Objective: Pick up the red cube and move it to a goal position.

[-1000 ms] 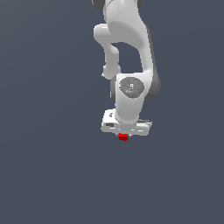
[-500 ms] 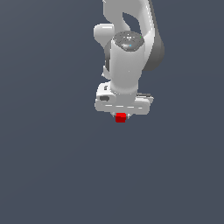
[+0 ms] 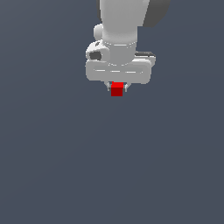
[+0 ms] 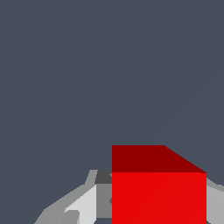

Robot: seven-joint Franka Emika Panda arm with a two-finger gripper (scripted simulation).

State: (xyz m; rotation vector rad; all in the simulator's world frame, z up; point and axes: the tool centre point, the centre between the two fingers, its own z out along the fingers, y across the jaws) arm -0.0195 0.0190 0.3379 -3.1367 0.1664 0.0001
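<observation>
The red cube (image 3: 117,89) is small and bright red, held between the short fingers under my white gripper (image 3: 117,90) in the upper middle of the exterior view. The gripper is shut on the cube, which hangs in the air above the grey floor. In the wrist view the red cube (image 4: 157,192) fills the lower right, with a darker red face above a bright one. A grey fingertip (image 4: 81,205) presses against one side of it. No goal marker shows in either view.
The white arm (image 3: 120,22) rises out of the top of the exterior view. The plain dark grey floor (image 3: 52,166) fills the rest of both views, with no other object showing.
The gripper has risen in the exterior view with the red cube held in it, and the arm now looks larger and closer to the camera.
</observation>
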